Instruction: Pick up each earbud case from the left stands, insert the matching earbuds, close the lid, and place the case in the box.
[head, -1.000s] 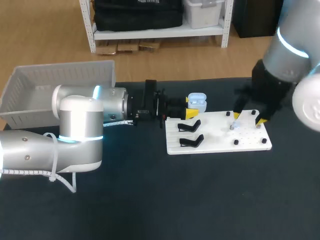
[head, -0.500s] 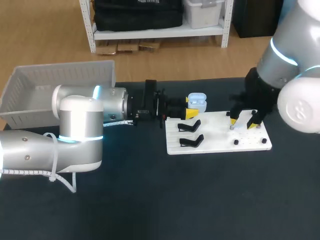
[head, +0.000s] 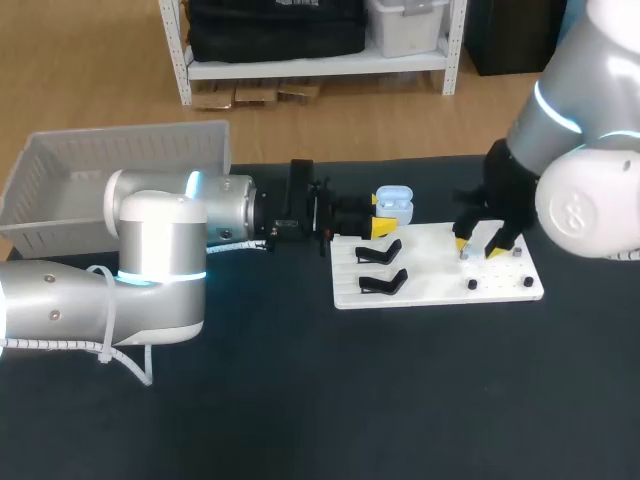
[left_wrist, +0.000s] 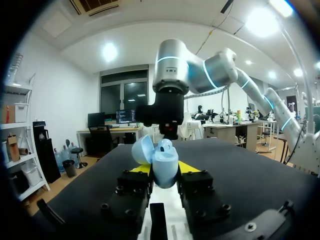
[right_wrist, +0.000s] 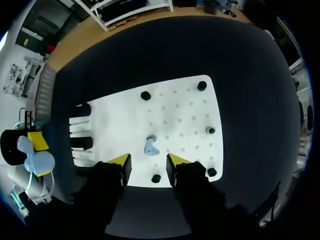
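Left gripper (left_wrist: 165, 168): your left arm lies level over the table, and its yellow-tipped fingers are clamped on the earbud case from both sides.
Earbud case (left_wrist: 159, 161): pale blue, lid hinged open. It is held off the table at the far left corner of the white board (head: 440, 285).
Right gripper (right_wrist: 148, 161): your right arm hangs above the right half of the board. The fingers are spread and grip nothing.
Earbud (right_wrist: 150, 146): pale blue, resting on the board among its small holes. It lies just ahead of the gap between the right fingers, and neither tip touches it.
Stands (head: 382, 266): two black stands on the left part of the board, both bare.
Box (head: 110, 170): a white slatted basket at the far left of the dark table (head: 400, 400), well apart from the case.
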